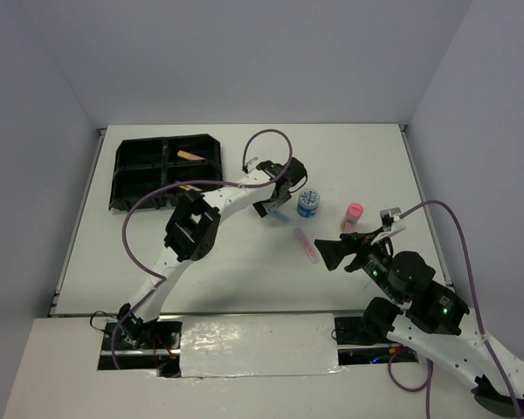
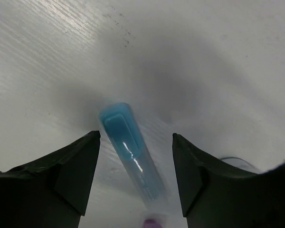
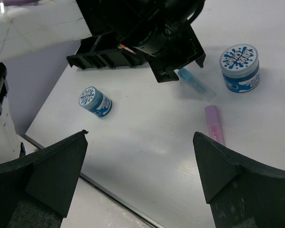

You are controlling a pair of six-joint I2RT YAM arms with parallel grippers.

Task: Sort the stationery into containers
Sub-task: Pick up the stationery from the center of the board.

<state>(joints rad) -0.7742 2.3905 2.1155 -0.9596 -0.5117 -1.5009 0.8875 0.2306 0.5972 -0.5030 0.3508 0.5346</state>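
Straddles blue marker [image 2: 128,147] with left gripper [image 2: 135,137] near bench centre, beside 1 tub [image 1: 308,202]. Jaws closing, 1 each side of marker's long axis, gaps showing, nothing grasped. Right gripper [image 3: 140,135] spread wide, empty, farther off. Needs carrying to tray [image 1: 122,188] at far-left corner.

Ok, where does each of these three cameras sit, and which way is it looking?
Top external: above and behind the arm bases, looking down on the table; left arm and right arm show, tray far left.
Left wrist: on the left arm, looking down close at the table; left fingers flank a blue marker untouched.
Right wrist: on the right arm, looking across the table at the left gripper and tray; right fingers frame the bottom.
Shared: both wrist views show the blue marker.
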